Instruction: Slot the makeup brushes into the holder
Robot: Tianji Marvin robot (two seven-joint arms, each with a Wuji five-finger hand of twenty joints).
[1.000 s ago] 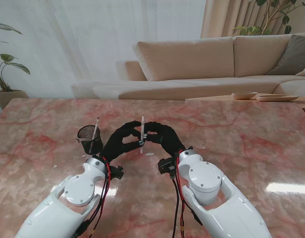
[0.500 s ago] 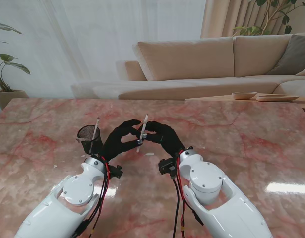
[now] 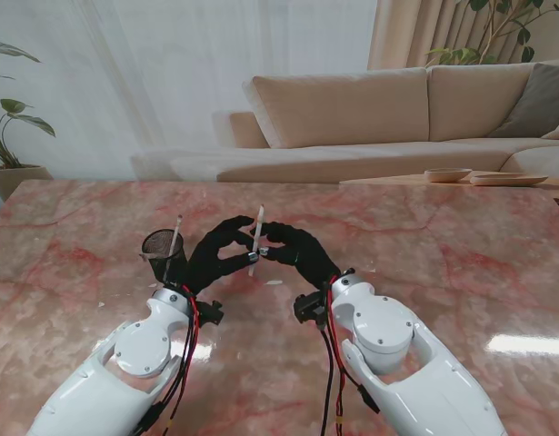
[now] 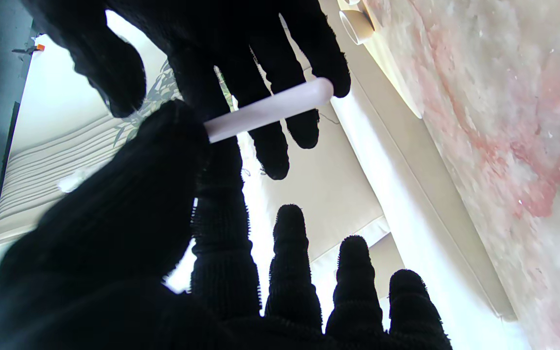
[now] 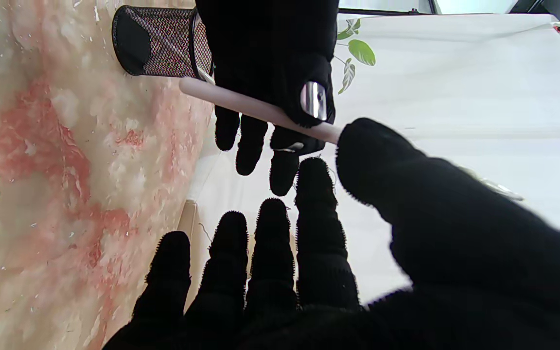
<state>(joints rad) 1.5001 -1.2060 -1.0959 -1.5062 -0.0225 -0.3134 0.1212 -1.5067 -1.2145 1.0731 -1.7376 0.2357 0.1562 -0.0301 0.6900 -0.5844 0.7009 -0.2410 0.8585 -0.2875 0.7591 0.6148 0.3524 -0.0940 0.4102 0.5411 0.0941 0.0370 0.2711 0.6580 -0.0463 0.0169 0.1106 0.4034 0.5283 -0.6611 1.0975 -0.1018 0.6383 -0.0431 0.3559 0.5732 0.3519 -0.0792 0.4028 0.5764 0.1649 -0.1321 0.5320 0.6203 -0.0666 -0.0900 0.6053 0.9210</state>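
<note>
Two gloved robot hands meet over the middle of the pink marble desk (image 3: 443, 245), only the left one pinching one white makeup brush (image 3: 256, 238) held clear of the surface. The left robot hand (image 3: 215, 257) grips the handle between thumb and fingers, and the right robot hand (image 3: 297, 254) has just opened from it, so only the left is closed on the brush and the right is free. The black mesh holder (image 3: 164, 254) stands on the desk to the left of the hands, just beside the left one, with another white brush (image 3: 175, 234) already leaning in it. The main risk, as I judge it, lies in the handover: if the left robot hand does not have a firm pinch, the smooth, thin handle could pivot or slip out and drop to the desk. A swing of the left arm toward the holder could also knock the light mesh cup or the brush inside it. The held brush stands nearly upright, its long axis running up and down with a slight lean of the upper end to the right; which end carries the bristles I cannot tell.
</note>
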